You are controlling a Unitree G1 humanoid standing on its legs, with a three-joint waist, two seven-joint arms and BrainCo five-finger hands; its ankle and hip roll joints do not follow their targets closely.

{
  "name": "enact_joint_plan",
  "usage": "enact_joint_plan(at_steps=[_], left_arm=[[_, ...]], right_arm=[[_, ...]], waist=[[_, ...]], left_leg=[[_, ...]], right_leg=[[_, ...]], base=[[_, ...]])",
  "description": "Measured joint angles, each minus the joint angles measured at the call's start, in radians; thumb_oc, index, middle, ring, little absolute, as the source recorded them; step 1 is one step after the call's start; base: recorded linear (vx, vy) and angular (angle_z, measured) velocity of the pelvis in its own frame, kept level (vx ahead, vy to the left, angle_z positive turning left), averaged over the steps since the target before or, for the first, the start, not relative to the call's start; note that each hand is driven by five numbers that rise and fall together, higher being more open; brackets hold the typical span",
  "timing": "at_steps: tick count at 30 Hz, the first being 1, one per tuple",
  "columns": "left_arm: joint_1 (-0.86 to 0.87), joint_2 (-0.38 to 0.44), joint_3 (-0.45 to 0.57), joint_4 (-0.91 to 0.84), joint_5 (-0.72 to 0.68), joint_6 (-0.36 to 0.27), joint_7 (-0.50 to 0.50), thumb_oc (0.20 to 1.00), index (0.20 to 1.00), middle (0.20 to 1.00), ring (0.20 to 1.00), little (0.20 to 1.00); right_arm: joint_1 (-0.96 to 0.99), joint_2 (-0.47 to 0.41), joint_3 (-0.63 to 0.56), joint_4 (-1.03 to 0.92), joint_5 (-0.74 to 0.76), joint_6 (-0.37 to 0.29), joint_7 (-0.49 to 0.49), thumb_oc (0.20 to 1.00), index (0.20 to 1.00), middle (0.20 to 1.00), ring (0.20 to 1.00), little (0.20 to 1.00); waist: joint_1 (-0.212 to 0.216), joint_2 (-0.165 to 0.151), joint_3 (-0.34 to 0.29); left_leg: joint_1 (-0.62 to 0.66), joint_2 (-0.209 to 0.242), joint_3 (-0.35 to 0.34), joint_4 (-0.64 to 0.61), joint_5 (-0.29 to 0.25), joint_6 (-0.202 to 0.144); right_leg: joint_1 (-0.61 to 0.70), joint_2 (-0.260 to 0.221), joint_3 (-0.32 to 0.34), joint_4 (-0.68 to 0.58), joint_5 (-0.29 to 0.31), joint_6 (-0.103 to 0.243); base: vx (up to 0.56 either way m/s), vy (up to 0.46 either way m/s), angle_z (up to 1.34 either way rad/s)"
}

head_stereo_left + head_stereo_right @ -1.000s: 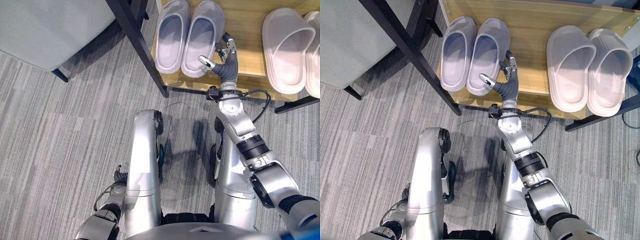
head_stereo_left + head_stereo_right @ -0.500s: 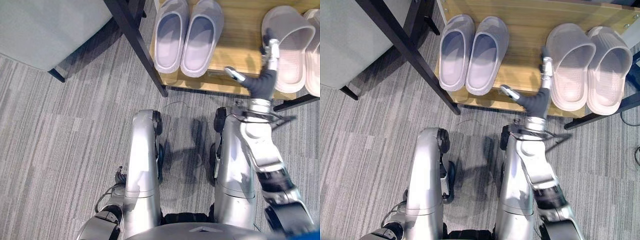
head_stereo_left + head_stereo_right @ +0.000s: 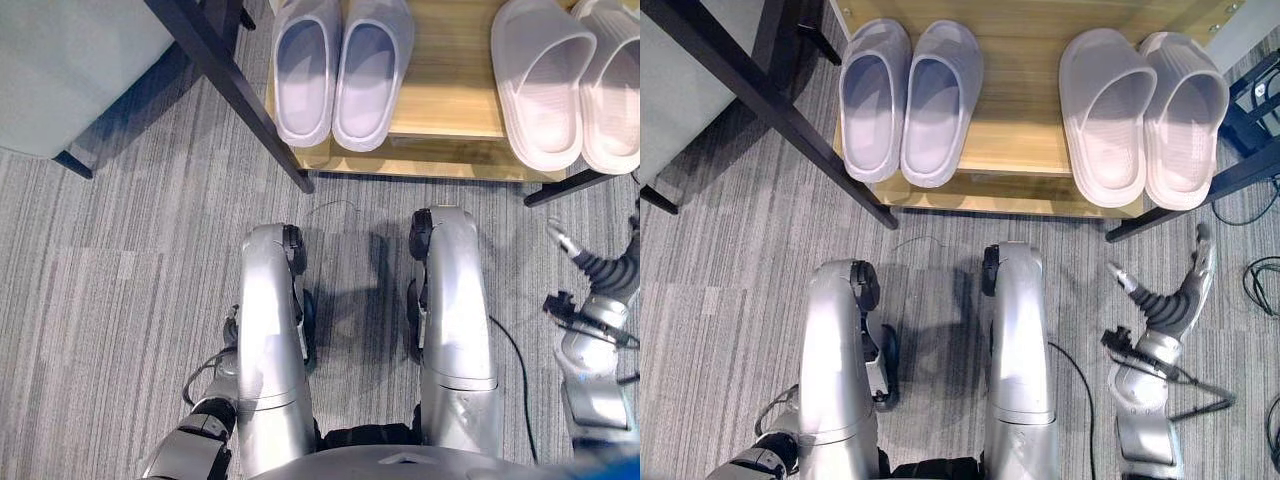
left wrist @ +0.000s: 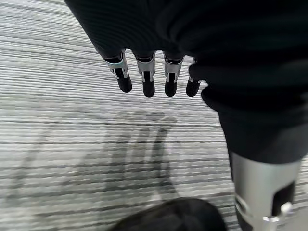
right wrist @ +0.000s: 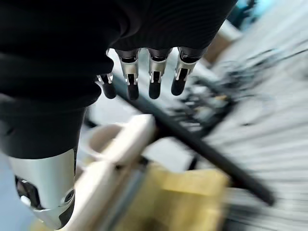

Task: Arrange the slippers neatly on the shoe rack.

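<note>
Four slippers (image 3: 910, 105) on rack (image 3: 1020, 160); right hand (image 3: 1175, 300) apart.

Lilac-grey slippers (image 3: 908, 102) on left, pale pinkish-white slippers (image 3: 1142, 116) on right. Shoe rack (image 3: 1025, 150): light wood-grain shelf w/ black frame. Carpet (image 3: 730, 270): grey, fine streaky stripes. Fingers (image 4: 147, 77) silver w/ dark tips.
</note>
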Motion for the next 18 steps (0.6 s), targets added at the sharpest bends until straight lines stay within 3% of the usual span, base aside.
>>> enact_joint_plan(at_steps=[6,7,8,9,12,14,17,18], left_arm=[[0.041,-0.009,-0.019,0.0,0.0,-0.006,0.007,1.0,1.0,1.0,1.0,1.0],[0.052,-0.009,-0.019,0.006,0.0,-0.007,0.008,1.0,1.0,1.0,1.0,1.0],[0.068,-0.01,-0.043,0.005,0.0,-0.017,0.008,1.0,1.0,1.0,1.0,1.0],[0.073,-0.013,-0.049,0.022,0.0,-0.017,0.008,1.0,1.0,1.0,1.0,1.0],[0.055,-0.013,-0.049,0.081,-0.002,-0.017,0.007,1.0,1.0,1.0,1.0,1.0],[0.036,-0.01,-0.049,0.108,-0.004,-0.016,0.008,1.0,1.0,1.0,1.0,1.0],[0.002,-0.009,-0.049,0.118,-0.01,-0.015,0.006,1.0,1.0,1.0,1.0,1.0],[-0.018,-0.01,-0.045,0.12,-0.011,-0.017,0.003,1.0,1.0,1.0,1.0,1.0]], right_arm=[[-0.096,-0.026,-0.018,0.644,0.029,0.048,-0.093,1.0,1.0,1.0,1.0,1.0],[-0.124,-0.027,-0.023,0.724,0.075,0.064,-0.117,1.0,1.0,1.0,1.0,1.0],[-0.228,-0.059,-0.019,1.004,0.13,0.089,-0.143,1.0,1.0,1.0,1.0,1.0],[-0.275,-0.071,-0.003,1.088,0.183,0.104,-0.149,1.0,1.0,1.0,1.0,1.0],[-0.435,-0.08,0.018,1.36,0.389,0.075,-0.101,1.0,1.0,1.0,1.0,1.0],[-0.469,-0.084,0.056,1.418,0.475,0.08,-0.038,1.0,1.0,1.0,1.0,1.0],[-0.481,-0.089,0.13,1.363,0.474,0.078,0.008,1.0,1.0,1.0,1.0,1.0],[-0.486,-0.085,0.156,1.332,0.471,0.073,0.032,1.0,1.0,1.0,1.0,1.0]], waist=[[0.012,-0.005,-0.001],[0.011,-0.005,-0.001],[0.026,-0.005,-0.002],[0.035,-0.005,-0.002],[0.055,-0.002,-0.003],[0.072,-0.002,-0.002],[0.075,-0.002,-0.003],[0.076,-0.001,-0.005]], left_leg=[[0.001,0.0,-0.001,-0.001,0.0,0.001],[0.0,0.0,0.0,-0.001,0.0,0.002],[0.006,-0.002,0.0,-0.001,0.001,0.005],[0.007,-0.003,-0.002,-0.001,0.001,0.005],[0.018,-0.005,-0.004,-0.003,0.001,0.006],[0.027,-0.007,-0.003,-0.007,0.001,0.005],[0.036,-0.005,0.003,-0.047,0.002,0.006],[0.056,-0.002,0.008,-0.102,0.006,0.009]], right_leg=[[0.003,0.0,-0.001,-0.002,0.0,0.0],[0.002,0.0,0.0,0.0,0.0,0.001],[0.008,-0.002,0.0,0.001,0.0,0.0],[0.01,-0.003,-0.002,0.001,0.0,0.0],[0.021,-0.008,-0.004,0.004,0.0,0.0],[0.03,-0.011,-0.004,0.003,0.0,-0.001],[0.042,-0.02,-0.009,-0.034,0.0,-0.001],[0.06,-0.029,-0.022,-0.088,0.009,-0.019]], base=[[-0.02,0.024,0.0],[-0.05,0.011,0.01],[-0.05,-0.007,0.03],[-0.05,-0.016,0.04],[-0.04,-0.016,0.04],[-0.03,-0.001,0.04],[-0.12,0.049,0.05],[-0.22,0.068,-0.03]])
